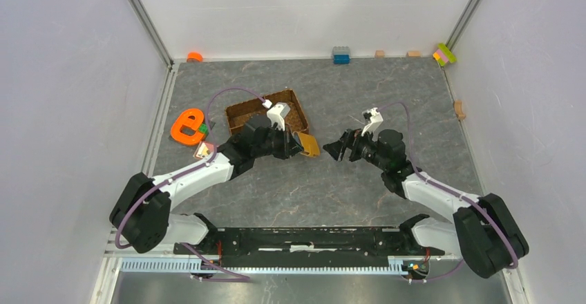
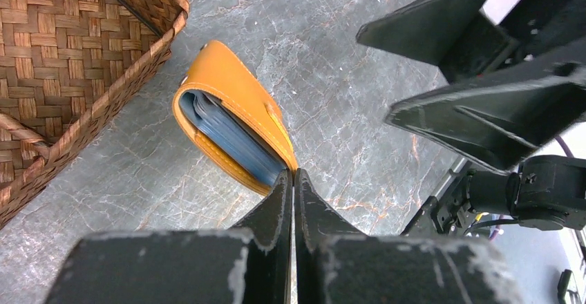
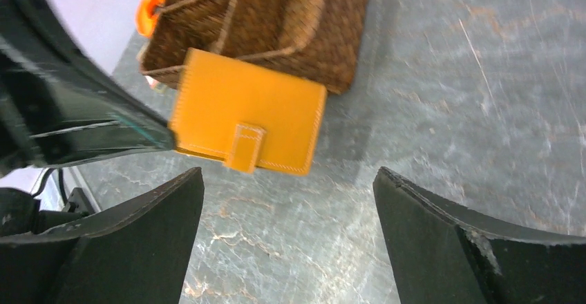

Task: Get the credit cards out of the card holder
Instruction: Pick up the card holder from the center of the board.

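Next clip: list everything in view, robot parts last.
card holder: one, orange, upright beside the woven tray
credit cards: none out; a blue-grey stack shows inside the card holder
woven tray: one, brown, centre-left
e-shaped toy: one, orange, left of the tray
toy pieces: at least six, mixed colours, along the back and right walls
table: one, grey marbled
left hand: one, black, shut on the card holder's corner
right hand: one, black, open, facing the card holder
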